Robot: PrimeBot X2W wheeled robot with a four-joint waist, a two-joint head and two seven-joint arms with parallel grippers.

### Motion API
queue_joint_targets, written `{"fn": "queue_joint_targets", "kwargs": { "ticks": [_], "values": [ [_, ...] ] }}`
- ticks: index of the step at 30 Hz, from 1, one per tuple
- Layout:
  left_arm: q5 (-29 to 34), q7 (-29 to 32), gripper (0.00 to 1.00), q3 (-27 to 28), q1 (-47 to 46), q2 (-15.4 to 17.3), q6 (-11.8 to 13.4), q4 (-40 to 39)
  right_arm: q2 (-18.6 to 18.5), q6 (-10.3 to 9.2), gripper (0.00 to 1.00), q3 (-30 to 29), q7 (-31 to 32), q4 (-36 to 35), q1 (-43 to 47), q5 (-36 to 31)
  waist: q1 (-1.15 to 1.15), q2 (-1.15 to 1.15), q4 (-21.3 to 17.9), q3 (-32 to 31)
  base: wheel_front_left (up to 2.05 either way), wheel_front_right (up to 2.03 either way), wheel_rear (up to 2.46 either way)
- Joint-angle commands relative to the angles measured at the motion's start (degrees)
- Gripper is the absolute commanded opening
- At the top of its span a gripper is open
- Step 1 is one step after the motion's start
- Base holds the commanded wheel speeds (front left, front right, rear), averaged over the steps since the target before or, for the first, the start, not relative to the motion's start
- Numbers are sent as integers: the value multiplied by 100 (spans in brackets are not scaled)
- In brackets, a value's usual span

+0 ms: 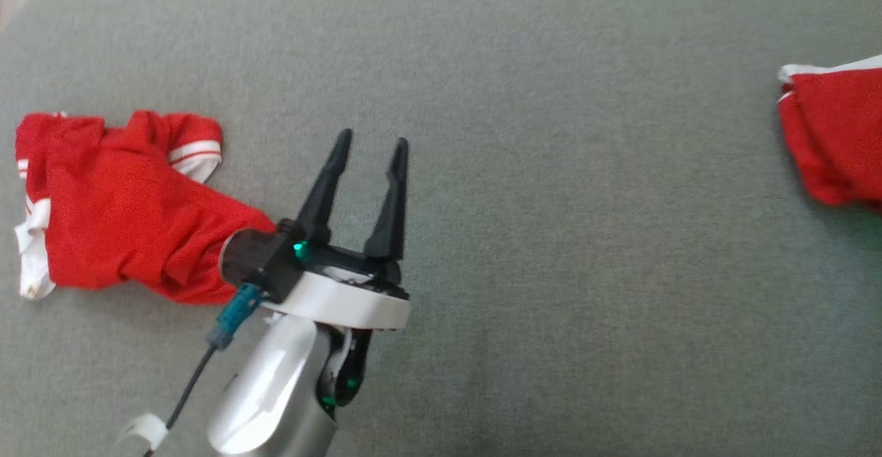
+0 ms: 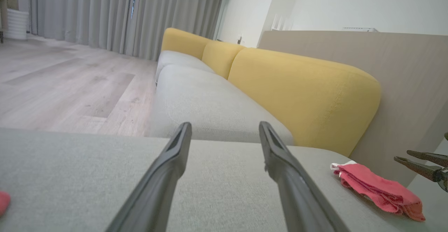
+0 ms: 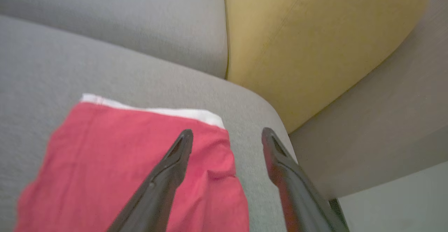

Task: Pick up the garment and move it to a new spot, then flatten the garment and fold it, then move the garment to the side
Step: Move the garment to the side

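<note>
Standing spread wide, the right tool (image 3: pixel 227 134) hangs over the red garment (image 3: pixel 122 162); the left tool (image 1: pixel 368 143) gapes likewise.

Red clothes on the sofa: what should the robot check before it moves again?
1. Left gripper open and empty: ok.
2. Right gripper open: ok.
3. Folded red garment lying near the edge of the grey cushion: ok.
4. Folded red garment free of the right gripper's fingers: ok.
5. Crumpled red garment flattened: not ok.
</note>
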Motion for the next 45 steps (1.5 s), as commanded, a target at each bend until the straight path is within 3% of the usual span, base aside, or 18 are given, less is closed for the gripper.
{"fn": "queue_joint_targets", "kwargs": {
  "ticks": [1, 7, 13, 19, 23, 28, 34, 45],
  "values": [
    [63, -47, 100, 232, -55, 18, -6, -157, -103, -5, 100, 10, -109, -131, -144, -59, 0, 0, -79, -139, 0, 0, 0],
    [201, -47, 100, 752, 246, 18, -50, -171, 742, -5, 100, -636, -485, -864, -119, -189, 0, 0, -246, -658, 0, 0, 0],
    [303, -47, 100, 1097, 591, 18, -117, -215, 1618, -5, 100, -1142, -540, -2340, 216, -129, 0, 0, -301, -1010, 0, 0, 0],
    [352, -47, 100, 1273, 884, 18, -176, -260, 2533, -5, 100, -1401, -473, -3988, 1143, -19, 0, 0, -282, -1197, 0, 0, 0],
    [342, -47, 100, 1322, 1062, 18, -200, -253, 3000, -5, 100, -1371, -490, -4630, 2020, -44, 0, 0, -256, -1267, 0, 0, 0],
    [278, -47, 100, 1374, 1299, 18, -227, -236, 3273, -5, 100, -1440, -553, -4940, 3033, -167, 0, 0, -233, -1342, 0, 0, 0],
    [246, -47, 100, 1407, 1574, 18, -229, -156, 3351, -5, 100, -1402, -566, -5133, 3830, -200, 0, 0, -221, -1406, 0, 0, 0],
    [240, -47, 100, 1461, 1694, 18, -237, -172, 3355, -5, 100, -1318, -568, -5344, 4286, 56, 0, 0, -217, -1403, 0, 0, 0]
  ]
}}
